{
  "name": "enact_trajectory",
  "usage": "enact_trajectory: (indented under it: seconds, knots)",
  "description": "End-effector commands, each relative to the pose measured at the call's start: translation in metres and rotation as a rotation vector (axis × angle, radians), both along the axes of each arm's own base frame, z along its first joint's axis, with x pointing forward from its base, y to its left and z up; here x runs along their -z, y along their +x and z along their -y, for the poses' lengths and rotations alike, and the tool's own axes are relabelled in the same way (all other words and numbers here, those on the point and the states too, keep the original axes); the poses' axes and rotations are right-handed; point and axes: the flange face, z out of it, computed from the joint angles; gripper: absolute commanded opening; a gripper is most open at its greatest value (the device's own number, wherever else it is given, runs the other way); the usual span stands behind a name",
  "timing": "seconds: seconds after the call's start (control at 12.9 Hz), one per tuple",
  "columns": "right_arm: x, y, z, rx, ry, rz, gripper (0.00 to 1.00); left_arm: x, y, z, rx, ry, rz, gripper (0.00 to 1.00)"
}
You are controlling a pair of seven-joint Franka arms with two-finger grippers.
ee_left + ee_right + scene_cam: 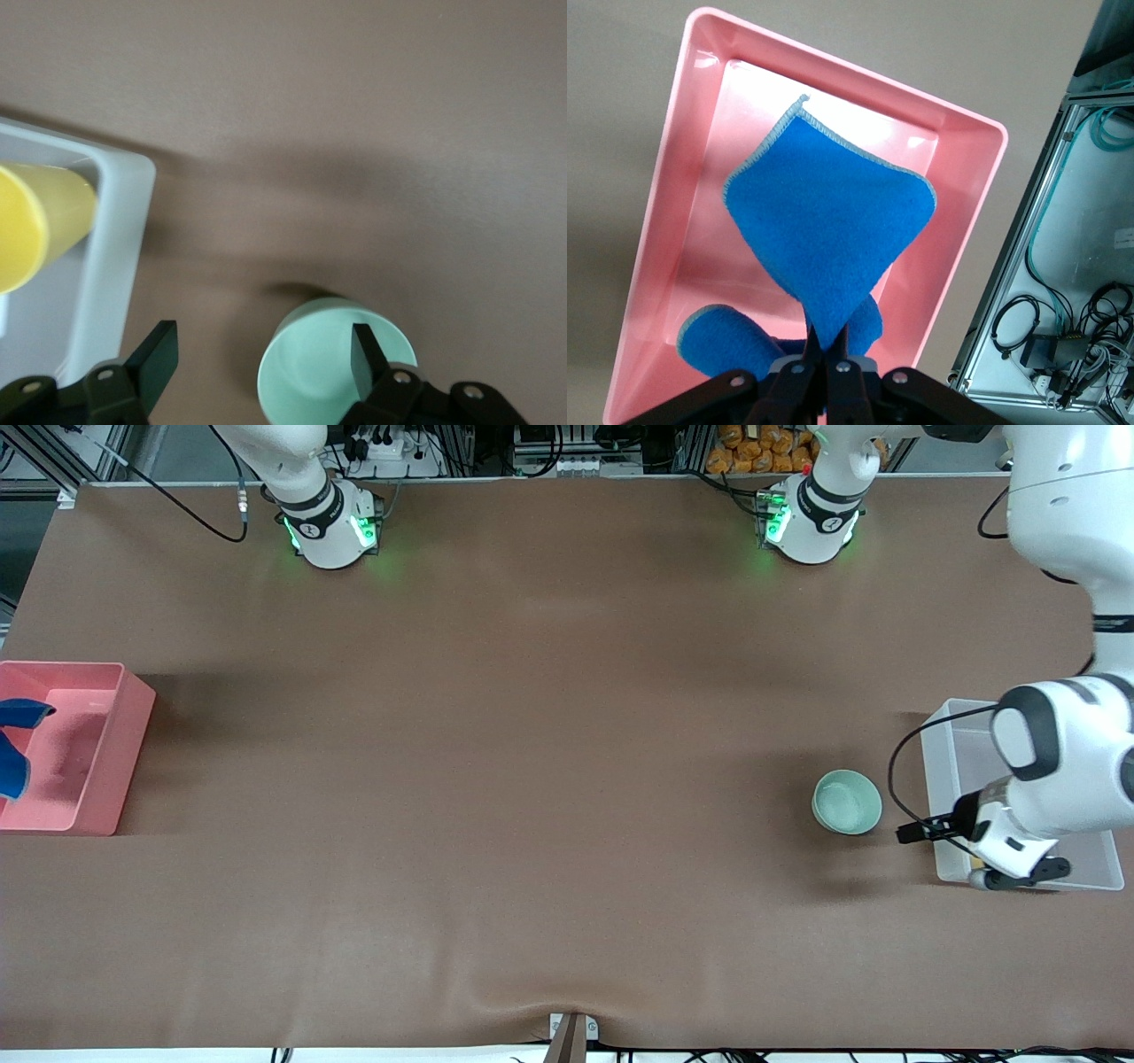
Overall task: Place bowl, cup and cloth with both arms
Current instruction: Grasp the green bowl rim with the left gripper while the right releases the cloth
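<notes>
The cloth (829, 239) is pinched by the right gripper (824, 359) over the pink bin (691, 133); the left gripper (266, 354) is spread open beside the bowl (332, 363).

Brown cloth-covered tabletop (549, 779). Small round pale mint-green glossy bowl (847, 802) upright on tabletop, toward left arm's end, just beside clear plastic rectangular bin (946, 731). Left hand (1001, 859) over that bin's edge nearest bowl. Pink rectangular plastic bin (106, 753) at right arm's end. Bright blue fabric cloth (16, 744) hangs above pink bin at frame edge. Both arm bases lit green.
</notes>
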Motion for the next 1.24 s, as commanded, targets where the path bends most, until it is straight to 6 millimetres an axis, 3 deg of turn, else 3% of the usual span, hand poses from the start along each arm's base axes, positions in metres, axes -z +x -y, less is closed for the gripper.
enact_trajectory:
  seconds: [0.0,0.39,0.62,0.7,0.77,0.93,1.16]
  knots:
    - [0.012,0.012,-0.002,-0.029,0.0,-0.008,0.0,0.021,-0.03,0.02,-0.02,0.008,0.004,0.87]
    - [0.034,0.025,-0.001,-0.062,-0.026,0.041,0.0,0.046,-0.061,0.021,-0.011,0.028,-0.011,0.87]
    - [0.05,0.031,-0.003,-0.064,-0.019,0.061,0.0,0.072,-0.078,0.021,-0.014,0.04,0.023,0.77]
    - [0.054,0.035,-0.006,-0.058,-0.005,0.078,0.0,0.08,-0.082,0.021,-0.016,0.044,0.031,0.7]
    - [0.059,0.038,-0.009,-0.057,0.001,0.088,0.0,0.084,-0.085,0.019,-0.018,0.045,0.032,0.56]
    - [0.069,0.043,-0.011,-0.055,0.002,0.112,0.0,0.081,-0.084,0.018,-0.009,0.045,0.035,0.0]
    - [0.083,0.044,-0.012,-0.055,0.014,0.102,0.0,0.067,-0.074,0.018,-0.015,0.043,0.053,0.0]
